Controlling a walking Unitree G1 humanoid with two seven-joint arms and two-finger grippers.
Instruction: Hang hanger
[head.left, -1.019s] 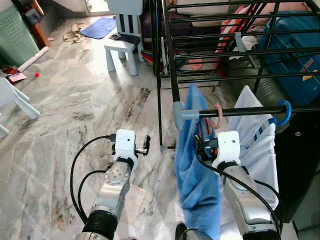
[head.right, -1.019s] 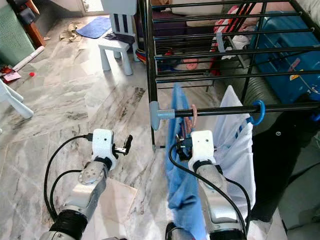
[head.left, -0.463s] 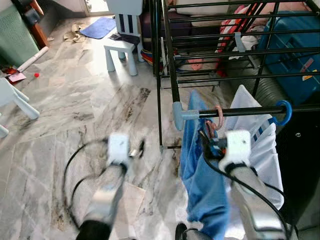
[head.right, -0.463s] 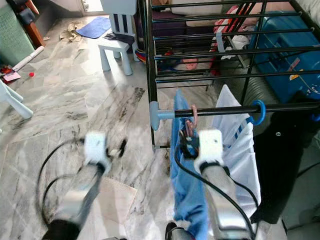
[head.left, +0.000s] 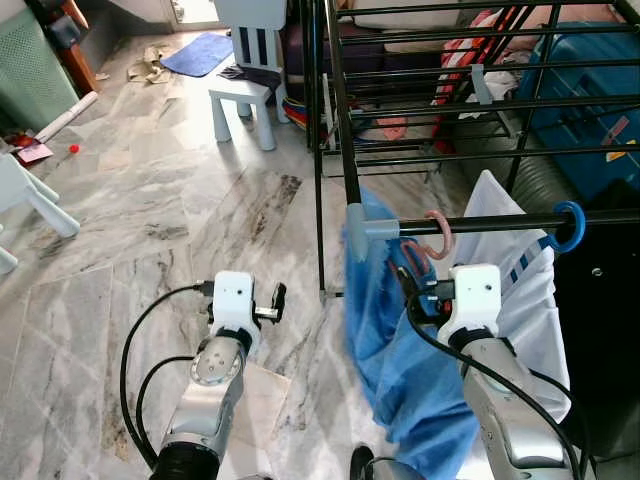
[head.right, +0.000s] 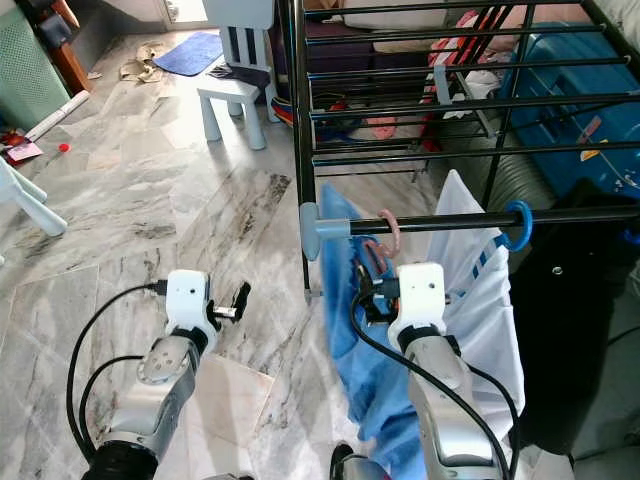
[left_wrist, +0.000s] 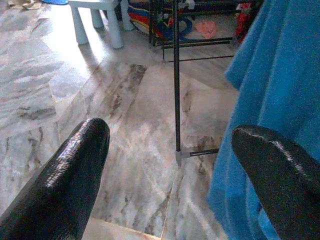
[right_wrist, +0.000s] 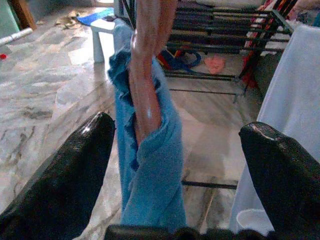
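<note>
One pink hanger (head.left: 436, 232) carrying a blue cloth (head.left: 400, 340) sat hooked over the black rail (head.left: 500, 222), so hanging looked done. Just below, the right gripper (right_wrist: 175, 150) gaped wide; the left gripper (left_wrist: 170, 150) was spread, empty.

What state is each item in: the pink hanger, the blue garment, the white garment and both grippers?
Pink hanger: hooked over the black rail.
Blue garment: hanging on the pink hanger.
White garment: hanging on the rail.
Right gripper: open, fingers either side of the hanger.
Left gripper: open, empty.
</note>
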